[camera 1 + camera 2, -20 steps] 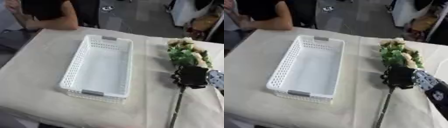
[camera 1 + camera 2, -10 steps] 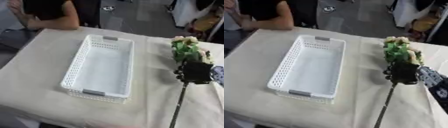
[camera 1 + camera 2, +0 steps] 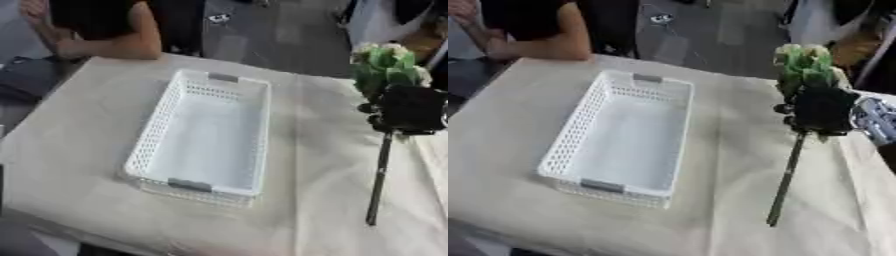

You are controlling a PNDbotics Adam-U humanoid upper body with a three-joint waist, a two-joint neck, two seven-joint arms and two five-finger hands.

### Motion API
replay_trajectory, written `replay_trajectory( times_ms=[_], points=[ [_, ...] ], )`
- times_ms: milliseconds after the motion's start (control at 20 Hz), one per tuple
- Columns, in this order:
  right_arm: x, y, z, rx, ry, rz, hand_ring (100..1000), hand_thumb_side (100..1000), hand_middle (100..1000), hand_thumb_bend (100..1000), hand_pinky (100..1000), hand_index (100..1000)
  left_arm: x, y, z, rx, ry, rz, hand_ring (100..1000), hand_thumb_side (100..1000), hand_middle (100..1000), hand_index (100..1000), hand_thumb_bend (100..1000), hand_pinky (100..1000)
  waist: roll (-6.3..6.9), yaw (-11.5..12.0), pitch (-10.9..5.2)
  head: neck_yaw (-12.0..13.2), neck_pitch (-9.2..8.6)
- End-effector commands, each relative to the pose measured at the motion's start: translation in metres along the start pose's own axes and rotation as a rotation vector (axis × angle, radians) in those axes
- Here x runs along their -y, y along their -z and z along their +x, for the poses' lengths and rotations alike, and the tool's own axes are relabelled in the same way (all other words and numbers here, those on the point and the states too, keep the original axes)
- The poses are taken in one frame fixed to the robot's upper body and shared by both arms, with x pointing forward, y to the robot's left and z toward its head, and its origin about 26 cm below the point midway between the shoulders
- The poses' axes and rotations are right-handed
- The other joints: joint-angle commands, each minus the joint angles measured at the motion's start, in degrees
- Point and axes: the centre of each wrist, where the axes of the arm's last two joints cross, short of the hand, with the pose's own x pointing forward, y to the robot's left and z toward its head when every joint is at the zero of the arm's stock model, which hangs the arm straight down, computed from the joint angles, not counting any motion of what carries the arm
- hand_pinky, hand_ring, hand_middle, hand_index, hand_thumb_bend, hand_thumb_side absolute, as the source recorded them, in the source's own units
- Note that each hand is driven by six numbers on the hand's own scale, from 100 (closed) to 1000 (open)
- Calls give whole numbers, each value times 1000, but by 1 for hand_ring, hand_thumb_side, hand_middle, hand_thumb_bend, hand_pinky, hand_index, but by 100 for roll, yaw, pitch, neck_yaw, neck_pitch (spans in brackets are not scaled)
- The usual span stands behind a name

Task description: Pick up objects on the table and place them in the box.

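A bunch of artificial flowers (image 3: 807, 65) with pale blooms, green leaves and a long dark stem (image 3: 785, 182) hangs above the table at the right. My right hand (image 3: 822, 111) is shut round the stem just below the leaves, and the stem's lower end points down toward the cloth. The white perforated basket (image 3: 157, 131) stands empty in the middle of the table, to the left of the flowers. My left hand shows in neither view.
A beige cloth (image 3: 79, 130) covers the table. A person in dark clothes (image 3: 96, 25) leans at the far left edge. Dark floor and a few things lie beyond the far edge.
My right hand has lifted the flowers off the table, so the stem now hangs nearly upright. The rest of the scene looks much the same.
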Motion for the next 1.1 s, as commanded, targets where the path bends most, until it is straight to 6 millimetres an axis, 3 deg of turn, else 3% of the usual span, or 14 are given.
replay_trajectory(
  times_ms=[50, 400, 450, 500, 1100],
  points=[
    [24, -7, -32, 113, 37, -216, 387, 100, 524, 361, 341, 316, -4, 7, 6, 39, 16, -9, 745, 818, 839, 853, 116, 592, 14, -8, -72, 47, -9],
    [68, 15, -57, 95, -36, -342, 395, 100, 531, 335, 378, 307, -4, 6, 6, 37, 14, -14, 745, 819, 839, 853, 116, 592, 10, -11, -98, 62, -9],
    [75, 19, -60, 92, -44, -366, 397, 100, 533, 265, 387, 303, -3, 6, 6, 37, 13, -15, 745, 819, 839, 853, 118, 592, 10, -10, -103, 60, -9],
    [81, 22, -62, 90, -49, -383, 398, 100, 534, 322, 393, 301, -3, 6, 6, 37, 12, -16, 745, 818, 838, 853, 116, 592, 9, -10, -106, 60, -9],
    [162, 69, -75, 132, -118, -581, 403, 100, 540, 300, 425, 293, -1, 6, 7, 38, 0, -27, 745, 818, 838, 852, 116, 592, -6, -21, -138, 36, -9]
  ],
)
